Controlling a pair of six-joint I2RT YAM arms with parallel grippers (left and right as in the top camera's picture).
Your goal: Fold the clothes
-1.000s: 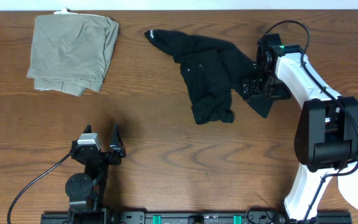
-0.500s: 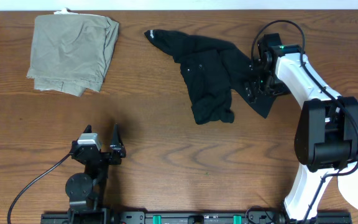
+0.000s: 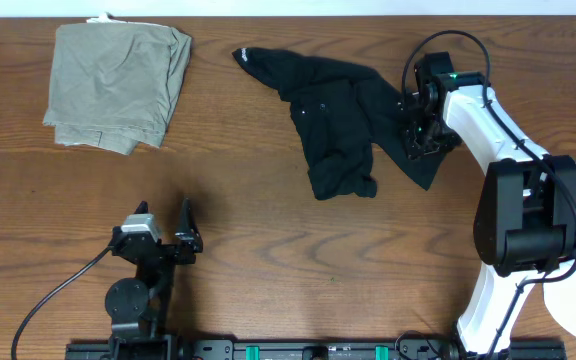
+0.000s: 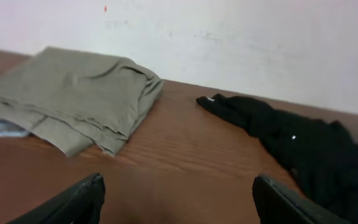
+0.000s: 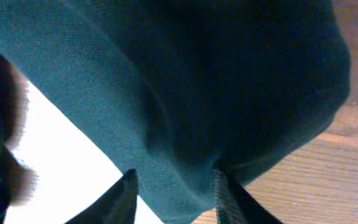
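Note:
A crumpled black shirt [image 3: 338,120] lies at the back middle-right of the table, one sleeve stretched out to the left. My right gripper [image 3: 415,135] is at its right edge. In the right wrist view the dark fabric [image 5: 197,81] fills most of the frame and bunches between the two fingers of that gripper [image 5: 174,183], which have closed in on it. A folded khaki-grey garment [image 3: 118,85] rests at the back left. My left gripper [image 3: 165,215] stands open near the front left, well short of both garments, with only bare wood between its fingers [image 4: 82,199].
The wooden table [image 3: 268,250] runs under everything. The white right arm [image 3: 488,110] reaches in from the right side. A pale wall [image 4: 229,43] rises just behind the garments. A black cable [image 3: 58,290] trails from the left arm's wrist.
My right gripper has stayed at the black shirt's right edge and its fingers have closed on the fabric. The left arm has stayed still.

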